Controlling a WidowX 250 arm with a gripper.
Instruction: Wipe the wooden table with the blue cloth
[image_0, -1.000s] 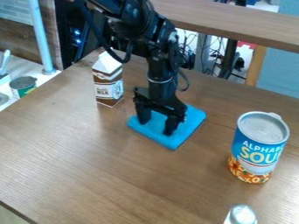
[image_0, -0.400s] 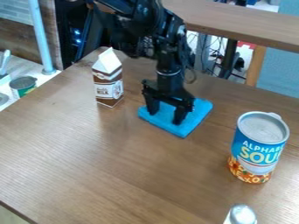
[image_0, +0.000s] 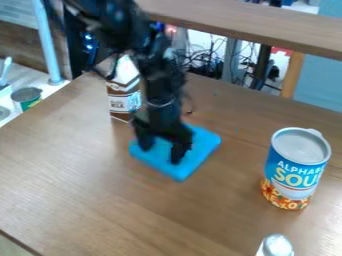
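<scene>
- Black two-finger pincer (image_0: 160, 152): fingers set wide, touching the flat blue square cloth (image_0: 202, 144).
- Cloth: mid-counter (image_0: 100, 200), left of the blue-labelled metal soup can (image_0: 296, 172), near the brown-and-white carton (image_0: 123, 102).

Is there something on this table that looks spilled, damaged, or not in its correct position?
Nothing stands out. The soup can and the milk carton stand upright, though the arm partly hides the carton. The blue square under the gripper lies flat, and I see no spill.
</scene>
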